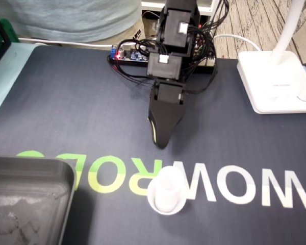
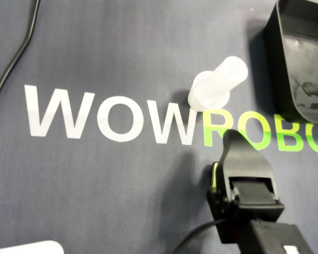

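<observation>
Approaching for a pickup, I judge, my pincer (image 1: 161,143) hangs near the upright white cup (image 1: 167,193); I cannot tell its gap, and next must straddle the cup.

The fixed view faces the black arm (image 1: 173,46) from high in front, the nearer overhead view looks straight down, turned half round; both share the dark grey lettered mat (image 1: 66,102) (image 2: 122,53) and translucent white plastic cup (image 1: 167,196) (image 2: 217,84).
</observation>
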Controlling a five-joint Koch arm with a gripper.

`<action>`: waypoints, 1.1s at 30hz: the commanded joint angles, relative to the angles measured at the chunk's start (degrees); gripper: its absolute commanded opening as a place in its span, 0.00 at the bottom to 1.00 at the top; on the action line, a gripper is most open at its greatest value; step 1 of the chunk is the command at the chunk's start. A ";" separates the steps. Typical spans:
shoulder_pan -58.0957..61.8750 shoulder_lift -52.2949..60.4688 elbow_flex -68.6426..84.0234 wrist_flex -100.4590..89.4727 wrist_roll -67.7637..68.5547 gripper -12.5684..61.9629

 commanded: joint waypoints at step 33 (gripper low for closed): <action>-1.14 -17.49 -21.27 -49.66 -69.87 0.60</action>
